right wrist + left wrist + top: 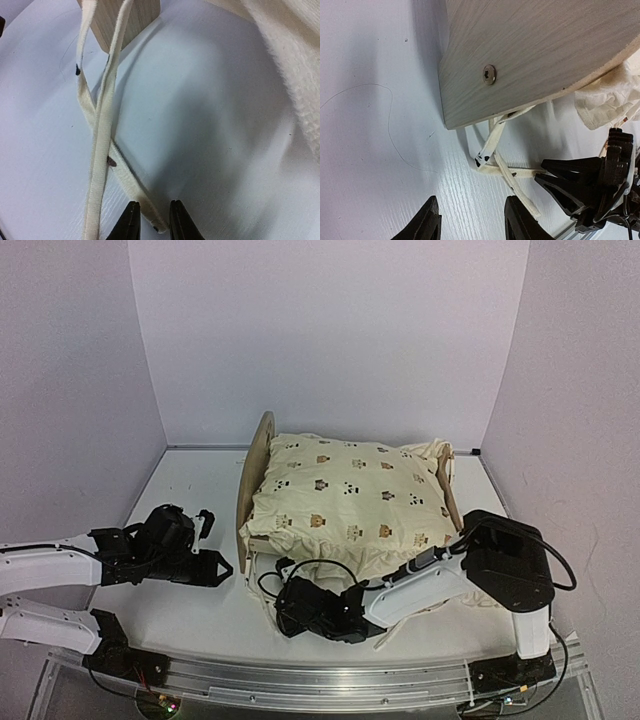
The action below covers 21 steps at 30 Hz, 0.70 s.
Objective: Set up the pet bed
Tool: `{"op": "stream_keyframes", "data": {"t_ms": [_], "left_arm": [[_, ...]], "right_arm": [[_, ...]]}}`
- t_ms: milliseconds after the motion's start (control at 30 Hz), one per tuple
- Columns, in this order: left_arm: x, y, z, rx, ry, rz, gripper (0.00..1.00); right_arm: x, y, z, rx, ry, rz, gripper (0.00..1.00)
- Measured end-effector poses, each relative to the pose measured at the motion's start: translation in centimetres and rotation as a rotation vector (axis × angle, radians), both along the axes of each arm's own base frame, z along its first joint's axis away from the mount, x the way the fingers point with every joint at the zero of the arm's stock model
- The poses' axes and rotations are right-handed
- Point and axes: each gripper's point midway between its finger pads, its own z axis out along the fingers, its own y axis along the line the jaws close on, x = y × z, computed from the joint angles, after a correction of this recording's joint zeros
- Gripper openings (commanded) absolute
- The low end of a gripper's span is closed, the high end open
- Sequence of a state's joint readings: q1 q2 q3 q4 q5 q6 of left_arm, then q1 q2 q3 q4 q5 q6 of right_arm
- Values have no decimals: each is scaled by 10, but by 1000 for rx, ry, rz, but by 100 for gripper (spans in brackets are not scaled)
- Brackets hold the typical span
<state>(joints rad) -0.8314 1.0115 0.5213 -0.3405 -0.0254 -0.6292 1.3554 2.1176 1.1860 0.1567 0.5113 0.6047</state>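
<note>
Right gripper (154,210) straddles a cushion tie (135,187), jaws narrow; pinched or not, nobody can tell. Left gripper (472,210) hangs open, empty. Cushion (345,495) already tops the pet bed (256,460) mid-table; tying looks left to do.

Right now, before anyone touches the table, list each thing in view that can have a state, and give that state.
pet bed: upright on the table, cushion on top.
cushion: lying on the bed, rumpled at its near edge.
ties: trailing crossed on the table by the bed's corner.
left gripper: jaws open, empty.
right gripper: jaws narrow around a tie's end; grip unclear.
</note>
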Motion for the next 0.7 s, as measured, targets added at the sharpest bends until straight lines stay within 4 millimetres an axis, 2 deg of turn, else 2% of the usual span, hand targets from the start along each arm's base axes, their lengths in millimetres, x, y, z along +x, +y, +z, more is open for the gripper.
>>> {"op": "stream_keyframes", "data": {"t_ms": [100, 467, 700], "left_arm": [[0, 0, 0, 0, 0, 0, 44], [8, -9, 1, -23, -23, -5, 45], [18, -21, -3, -35, -47, -21, 48]], "right_arm": [[-1, 2, -1, -25, -36, 0, 0], [-2, 1, 0, -91, -107, 39, 0], [-2, -6, 2, -187, -153, 104, 0]]}}
